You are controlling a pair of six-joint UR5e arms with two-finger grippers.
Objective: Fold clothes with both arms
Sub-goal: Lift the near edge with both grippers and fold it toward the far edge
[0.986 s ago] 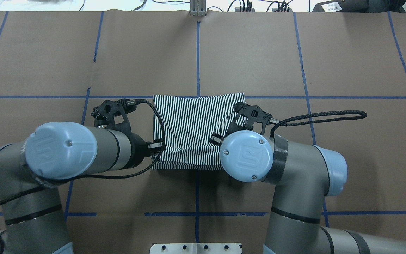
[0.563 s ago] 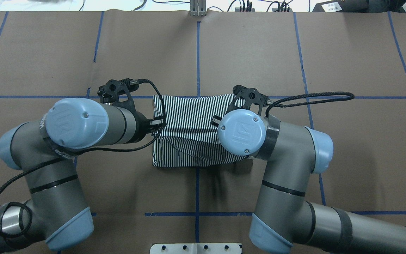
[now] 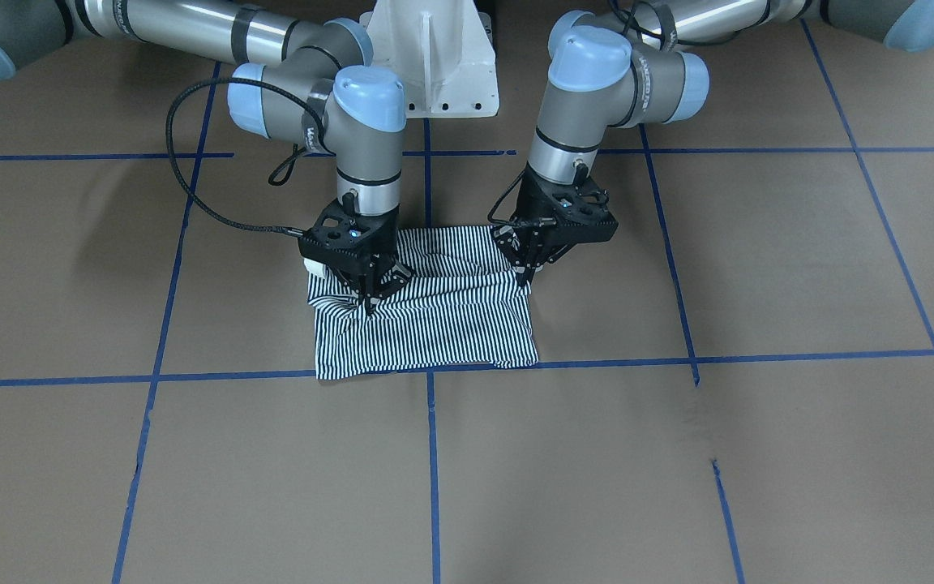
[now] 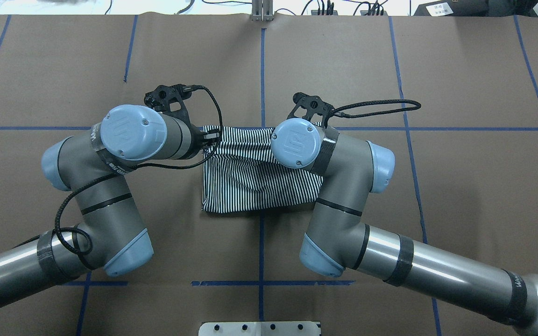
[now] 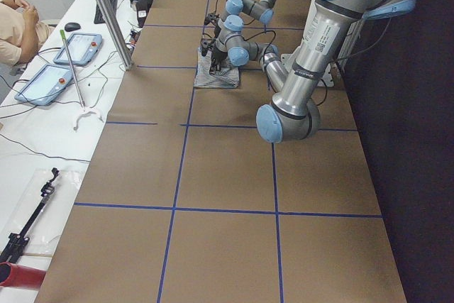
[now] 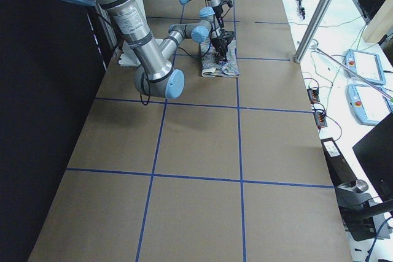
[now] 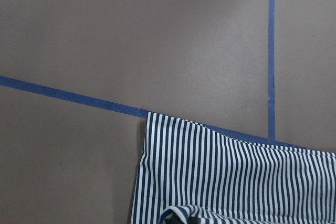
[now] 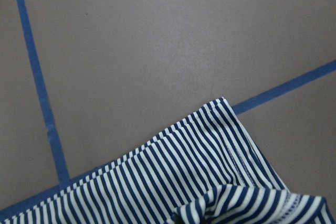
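Observation:
The striped shirt (image 3: 426, 332) lies as a folded rectangle on the brown table, and its edge nearest the robot is lifted and bunched. In the front-facing view my left gripper (image 3: 529, 277) pinches that raised edge at the shirt's right side, fingers shut on the fabric. My right gripper (image 3: 370, 307) is shut on the same edge at the left side, where the cloth puckers. From overhead the shirt (image 4: 250, 186) shows between both wrists, which hide the fingertips. Both wrist views show only a striped corner (image 7: 236, 182) (image 8: 210, 182) lying by the blue tape.
Blue tape lines (image 3: 678, 357) grid the brown paper table. The white pedestal base (image 3: 434, 73) stands behind the shirt. A metal post (image 5: 106, 12) stands at the table's far edge. Beyond it a side bench carries tablets (image 5: 42, 79) and cables, with a person (image 5: 14, 30) seated there.
Both arms have moved away from the robot, carrying the shirt's near edge over and down toward its far edge. The visible cloth has become shorter and bunched in the middle.

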